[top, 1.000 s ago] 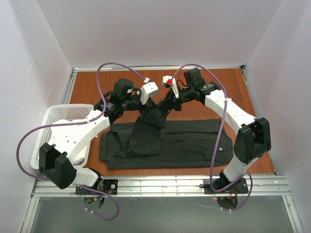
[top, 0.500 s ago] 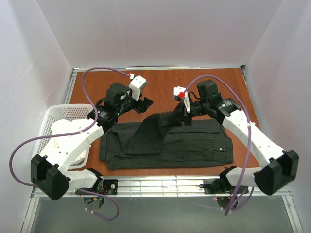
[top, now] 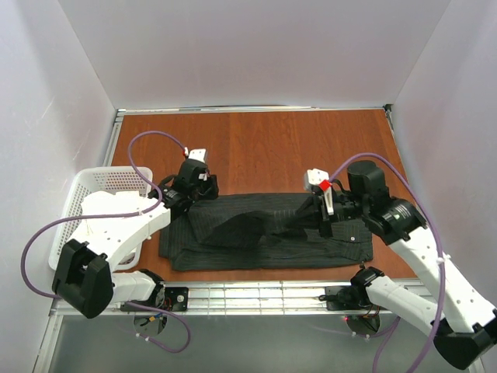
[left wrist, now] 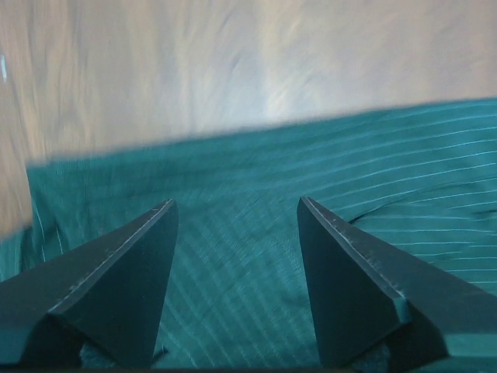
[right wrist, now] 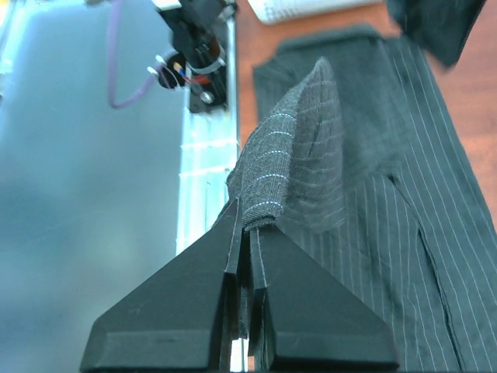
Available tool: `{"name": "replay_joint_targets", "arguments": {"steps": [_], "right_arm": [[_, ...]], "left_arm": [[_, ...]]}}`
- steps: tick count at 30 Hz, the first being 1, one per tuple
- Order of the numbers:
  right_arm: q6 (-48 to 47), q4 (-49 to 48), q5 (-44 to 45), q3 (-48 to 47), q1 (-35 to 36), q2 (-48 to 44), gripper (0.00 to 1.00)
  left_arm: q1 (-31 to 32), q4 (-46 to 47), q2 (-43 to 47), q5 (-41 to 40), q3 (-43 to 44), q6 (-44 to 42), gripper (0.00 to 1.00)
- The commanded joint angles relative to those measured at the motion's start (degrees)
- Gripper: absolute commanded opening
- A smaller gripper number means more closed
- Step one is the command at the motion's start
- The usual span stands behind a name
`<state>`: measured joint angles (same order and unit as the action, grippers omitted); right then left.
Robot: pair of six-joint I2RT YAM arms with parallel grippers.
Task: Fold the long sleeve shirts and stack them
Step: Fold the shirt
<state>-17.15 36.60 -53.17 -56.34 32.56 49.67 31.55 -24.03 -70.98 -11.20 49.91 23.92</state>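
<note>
I see one dark charcoal long sleeve shirt (top: 264, 242) with fine pale pinstripes. It is spread flat as a wide band along the near edge of the wooden counter (top: 256, 144), from beside a white basket (top: 93, 177) at the left edge toward the near right corner. My right gripper (top: 324, 211) sits over the right part of the shirt, shut tight on a narrow fold of cloth (right wrist: 289, 148). In the wrist view the fabric rises out of its fingers (right wrist: 303, 311) as a soft rounded hump, then trails down to the flat layer. I take it for a sleeve, though I cannot be sure. My left gripper (top: 203, 186) hangs low over the shirt's far left corner, partly open and holding nothing, with striped cloth showing between its fingers (left wrist: 116, 287). I judge the shirt light, thin and completely limp. It will sag from any single pinch, take creases easily and slide across the smooth wood rather than hold a shape. I think a thin single layer could slip from the pads. The best holds look like the thicker places: cuff, shoulder seam, collar, or a hem corner. Two holds set well apart would keep an edge straight while folding.
</note>
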Motion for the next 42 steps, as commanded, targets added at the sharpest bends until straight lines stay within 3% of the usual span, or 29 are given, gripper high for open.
{"name": "replay_joint_targets", "arguments": {"steps": [1,9,18,24,29,34,42], "right_arm": [[3.8,0.3,-4.2,-1.1,0.3,-4.6,0.01],[2.8,5.3,-4.3,-0.1,0.4,-6.1,0.01],[1.5,8.6,-7.5,1.1,0.5,-6.5,0.01],[1.3,9.5,-8.0,-0.9,0.6,-6.2,0.01],[3.3,9.1,-1.2,-1.2,0.6,-3.1,0.01],[10.7,7.6,17.5,-2.3,0.4,0.2,0.01],[20.0,5.9,45.1,-1.7,-2.3,6.2,0.01]], "left_arm": [[-1.2,-5.1,-1.2,-2.5,-2.6,7.4,0.58],[-6.8,-4.0,-5.8,-2.3,-6.6,10.0,0.56],[-12.1,-0.4,-18.9,0.5,-2.3,10.2,0.55],[-14.8,2.8,-22.0,1.7,-1.6,11.0,0.54],[-14.9,3.3,-23.1,2.5,1.6,10.2,0.59],[-14.9,3.1,-18.6,3.5,3.1,6.8,0.66],[-14.9,5.2,-3.8,5.7,0.1,-1.9,0.7]]}}
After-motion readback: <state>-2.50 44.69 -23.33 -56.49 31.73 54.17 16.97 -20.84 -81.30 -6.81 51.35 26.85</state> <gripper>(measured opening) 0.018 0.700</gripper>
